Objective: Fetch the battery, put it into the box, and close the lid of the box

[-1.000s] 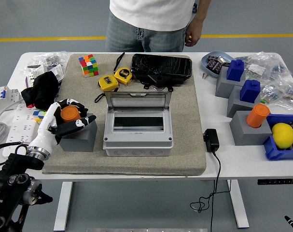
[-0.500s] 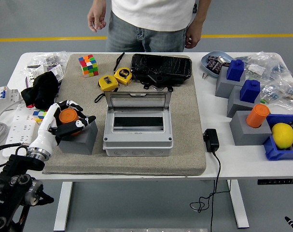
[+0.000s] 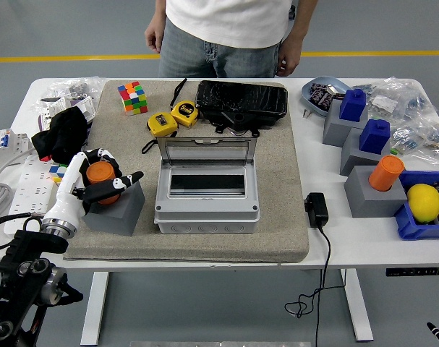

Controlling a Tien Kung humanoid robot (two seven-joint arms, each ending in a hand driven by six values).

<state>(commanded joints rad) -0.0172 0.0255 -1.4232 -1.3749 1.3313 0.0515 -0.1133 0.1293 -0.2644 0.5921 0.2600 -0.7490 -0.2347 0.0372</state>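
Orange battery is sitting upright in the grey holder block at the left edge of the tan mat, long axis roughly vertical, top half sticking out above the block. Left hand is wrapping it — fingers curling around the cylinder from both sides, one black-tipped finger lying across the front, thumb side behind. Looks like a grasp closing on the battery, not yet lifted clear as far as I can tell.

Grey box is lying just to the right of the holder, near it but not touching, with its clear lid standing open and hinged at the far side. So the carry is going to be up out of the block first, then sideways to the right into the dark opening.

Left hand is the near one; only a fingertip of the right hand is showing in frame, at the bottom right corner.

Person is standing at the far side of the table, hands hanging by the hips, touching nothing.

Watch item: the block may be tipping or dragging with the battery on the pull — my guess only.
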